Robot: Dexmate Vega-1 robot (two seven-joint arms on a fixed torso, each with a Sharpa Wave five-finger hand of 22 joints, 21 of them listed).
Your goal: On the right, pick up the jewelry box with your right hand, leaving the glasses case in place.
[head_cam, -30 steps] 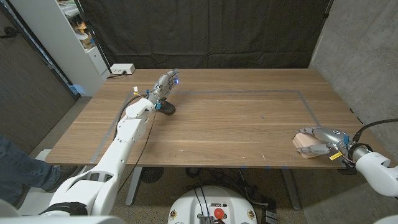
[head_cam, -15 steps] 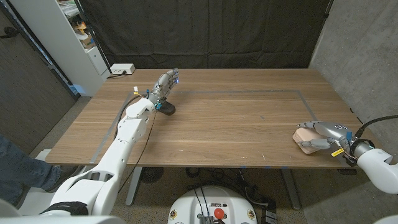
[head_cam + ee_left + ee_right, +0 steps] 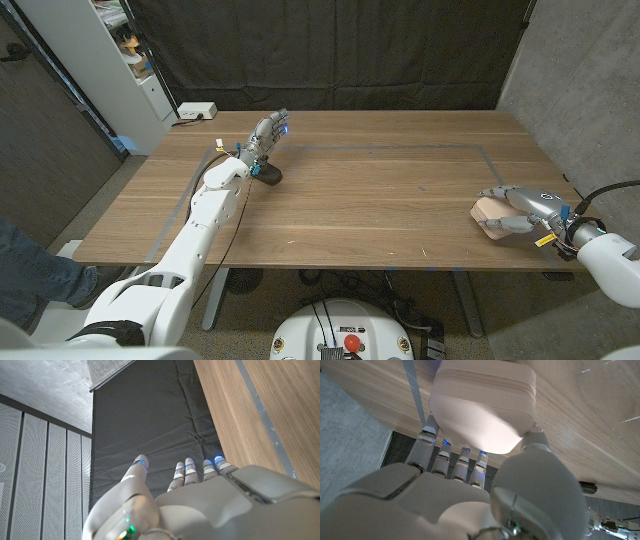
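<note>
A pale pink jewelry box (image 3: pixel 489 213) with rounded corners is at the table's right side, near the front edge. My right hand (image 3: pixel 522 210) grips it, fingers over its top and far side. In the right wrist view the jewelry box (image 3: pixel 484 406) sits between the fingers (image 3: pixel 451 462) and the thumb (image 3: pixel 538 445), close over the wood; I cannot tell if it touches. A small dark case (image 3: pixel 268 175) lies at the far left. Just over it my left hand (image 3: pixel 266 133) stands raised, fingers apart and holding nothing, as the left hand (image 3: pixel 200 502) shows at the wrist.
The wooden table (image 3: pixel 380 205) carries a grey tape outline (image 3: pixel 492 162). A white socket block (image 3: pixel 197 111) sits at the far left corner, with a white shelf (image 3: pixel 130 60) behind. A concrete wall stands close on the right.
My right hand has kept hold of the jewelry box and carried it a little away from the front edge. The left arm and the dark case have stayed still.
</note>
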